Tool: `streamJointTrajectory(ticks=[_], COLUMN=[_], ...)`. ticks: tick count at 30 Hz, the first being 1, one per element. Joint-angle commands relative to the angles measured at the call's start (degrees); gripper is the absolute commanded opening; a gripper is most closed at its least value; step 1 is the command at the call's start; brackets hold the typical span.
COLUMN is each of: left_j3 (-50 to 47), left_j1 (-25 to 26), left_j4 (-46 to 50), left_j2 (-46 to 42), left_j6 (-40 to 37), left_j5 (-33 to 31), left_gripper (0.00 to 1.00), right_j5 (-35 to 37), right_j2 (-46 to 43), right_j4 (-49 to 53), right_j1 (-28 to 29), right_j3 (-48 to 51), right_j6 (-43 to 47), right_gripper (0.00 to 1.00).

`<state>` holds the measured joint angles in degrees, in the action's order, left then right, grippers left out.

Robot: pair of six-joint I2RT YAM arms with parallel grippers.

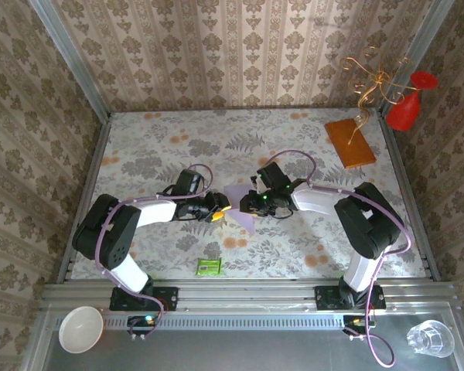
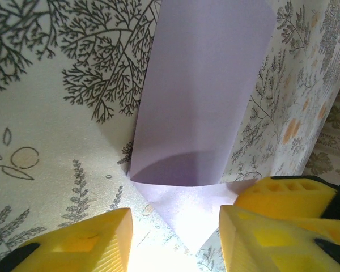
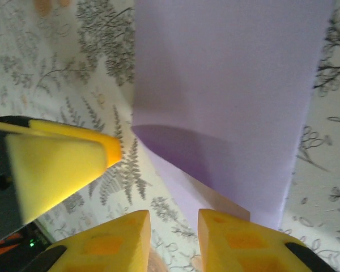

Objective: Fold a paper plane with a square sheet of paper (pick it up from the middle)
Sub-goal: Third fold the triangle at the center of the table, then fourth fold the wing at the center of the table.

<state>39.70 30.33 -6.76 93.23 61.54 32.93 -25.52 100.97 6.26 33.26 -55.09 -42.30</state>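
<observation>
Square sheet of paper [image 1: 237,195], partly folded: was found mid-table [image 1: 155,139], flanked by left hand [image 2: 174,220] and right hand [image 3: 174,220]; both hands were released, nothing grasped.

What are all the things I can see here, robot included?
paper: 1, pale lavender, mid-table, partly folded
board: 1, orange-brown, far right of the table
packet: 1, green, near edge, left of centre
bowl: 1, white, metal ledge, near left
glass: 1, clear, metal ledge, near right
vase: 1, red, far right corner
wire: 1, gold, curling beside the vase
table: 1, pale floral top, walled on three sides
left arm: 1, black and white, reaching to the paper
right arm: 1, black and white, reaching to the paper
left fingers: 2, yellow, apart, at the paper
right fingers: 2, yellow, apart, at the paper
</observation>
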Motion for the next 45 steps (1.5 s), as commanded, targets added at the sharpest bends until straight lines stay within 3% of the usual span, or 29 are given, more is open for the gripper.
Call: streamJointTrajectory(ticks=[1, 9, 16, 25, 33, 45], left_j3=[1.69, 2.91, 4.28, 4.68, 5.69, 9.33], left_j1=[-0.40, -0.36, -0.44, -1.04, -1.82, -3.61], left_j4=[1.92, 0.92, -0.01, -0.39, -5.31, -0.44], left_j2=[0.77, 2.27, 4.36, 5.89, 7.46, 11.64], left_j6=[0.91, 2.01, 1.71, 0.08, -3.12, -13.62], left_j5=[-1.08, -0.74, 0.64, 1.84, 9.81, 16.44], left_gripper=[0.47, 0.46, 0.33, 0.31, 0.29, 0.29], right_j5=[2.75, 1.60, 1.84, 1.72, 1.53, 1.70], right_j2=[1.80, 4.07, 4.47, 4.58, 4.48, 3.81], right_j4=[-0.55, 0.03, 0.59, 0.53, 0.44, 0.60], right_j1=[-0.97, -1.61, -2.05, -2.21, -2.41, -2.83], right_j3=[1.15, 1.31, 1.54, 1.74, 1.85, 2.23], right_j6=[-1.97, -1.25, -0.65, -0.33, -0.06, 0.64], right_gripper=[0.32, 0.30, 0.29, 0.27, 0.26, 0.26])
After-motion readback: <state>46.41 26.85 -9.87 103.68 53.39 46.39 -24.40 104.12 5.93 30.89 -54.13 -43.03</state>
